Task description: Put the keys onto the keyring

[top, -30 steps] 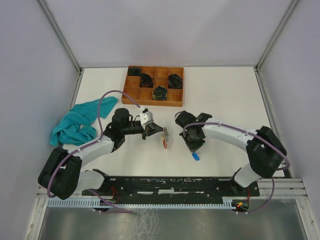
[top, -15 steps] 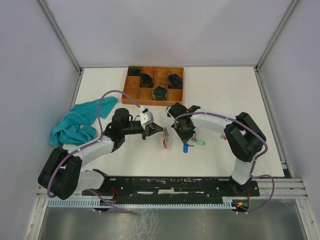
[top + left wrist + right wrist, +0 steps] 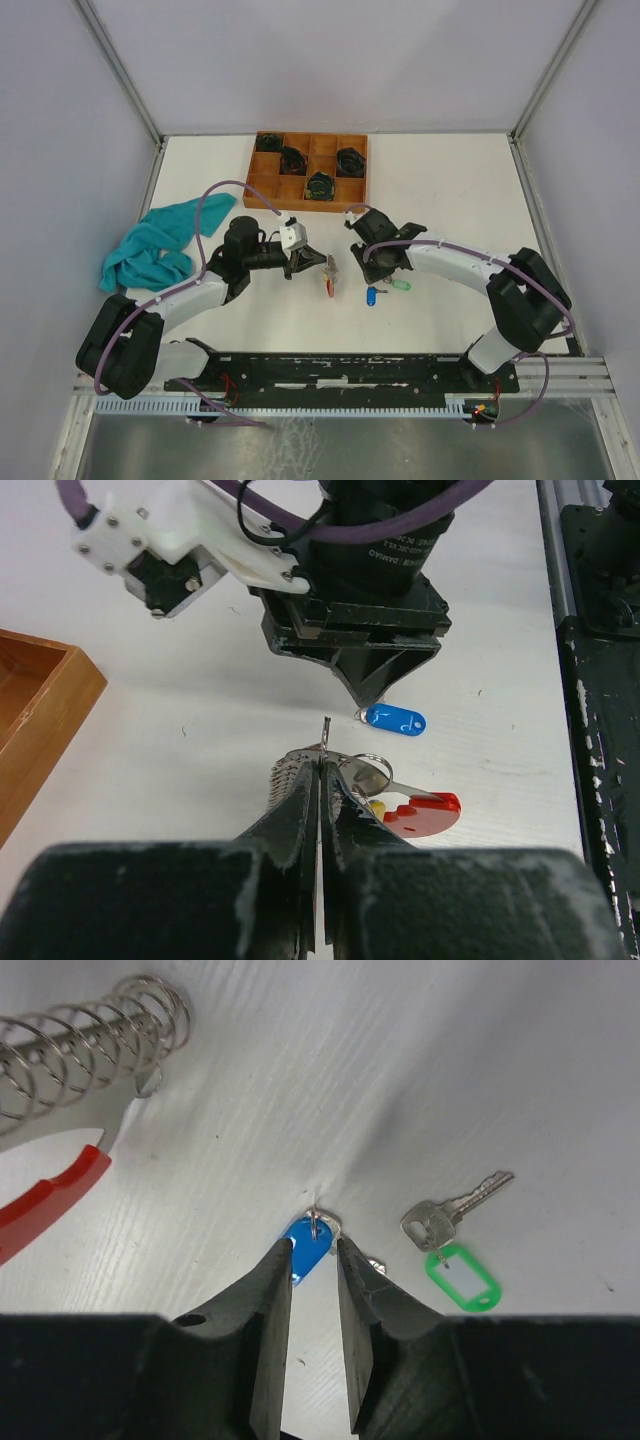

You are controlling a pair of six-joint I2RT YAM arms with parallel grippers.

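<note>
The left claw [image 3: 322, 762] is clenched tight on the keyring [image 3: 366, 768]. A thin sliver of metal is pinched between its pressed-together fingers, and the ring's red tag [image 3: 428, 815] hangs out to one side. A wire spring [image 3: 85, 1035] sits at that same spot, right by the red tag in the right wrist view. Over to the right claw [image 3: 313, 1252]: it points down at the table [image 3: 450, 190] with its fingers a narrow gap apart. The ring end of the blue-tagged key [image 3: 303, 1244] sits right at the tips, but whether they are actually pinching it cannot be told. That blue-tagged key lies on the table just right of the keyring and a touch nearer, around the middle of the scene, and it is not on the ring. The green-tagged key [image 3: 432, 1226] lies flat just to the right of the blue one, apart from it and untouched by either claw. At the far side, a wooden tray [image 3: 262, 165] holds black coiled bundles [image 3: 319, 184] in several of its compartments. A teal cloth [image 3: 150, 250] lies crumpled at the left, well apart from the keys.
</note>
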